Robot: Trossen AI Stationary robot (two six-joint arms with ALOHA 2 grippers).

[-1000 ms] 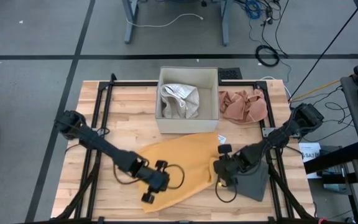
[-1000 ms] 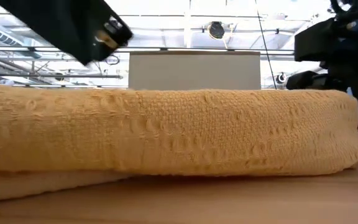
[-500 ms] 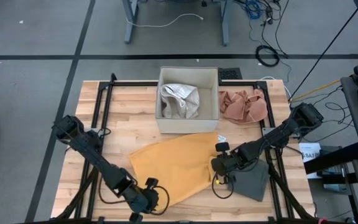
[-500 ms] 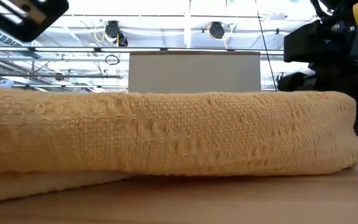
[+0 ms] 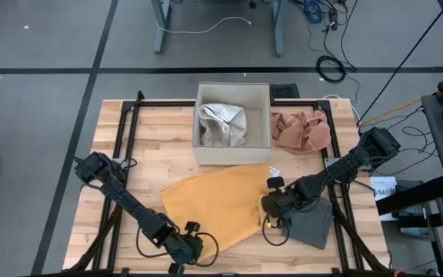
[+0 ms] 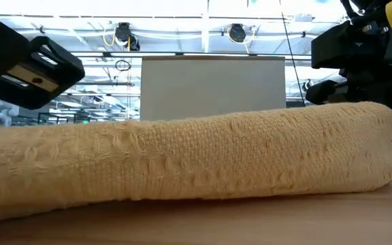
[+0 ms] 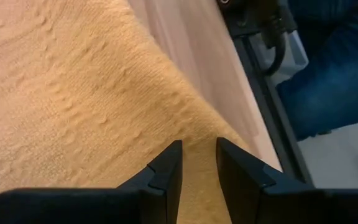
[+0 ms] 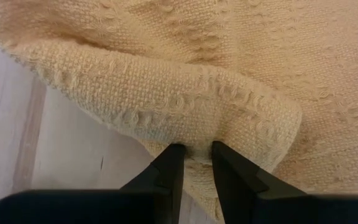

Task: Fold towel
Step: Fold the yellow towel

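Step in hand, as I judge it: securing two corners of the yellow towel (image 5: 218, 201) before a fold is carried across. The towel lies spread on the wooden table (image 5: 168, 131), in front of the open box (image 5: 233, 114), with its right edge beside a grey cloth (image 5: 314, 221).

My left gripper (image 5: 181, 248) sits at the towel's near corner, close to the table's front edge. In the left wrist view my fingers (image 7: 164, 173) stand narrowly apart with towel fabric lying beneath them; the weave lies flat at the tips, so I read this as not yet a pinch on the corner.

My right gripper (image 5: 274, 209) sits at the towel's right edge, next to the grey cloth. In the right wrist view its fingers (image 8: 169, 163) are drawn close on a thick rolled hem of the towel, which bulges just above the tips. This is not yet a clenched grasp on the hem.

From table level, the towel's near side shows as a thick rounded roll lying on the wood.

Next move, as I judge it: close both grippers on the towel, then lift both held points together, keep the cloth taut between them, and carry them toward the opposite edge. Risk: the left pinch may be shallow at the corner and slip.
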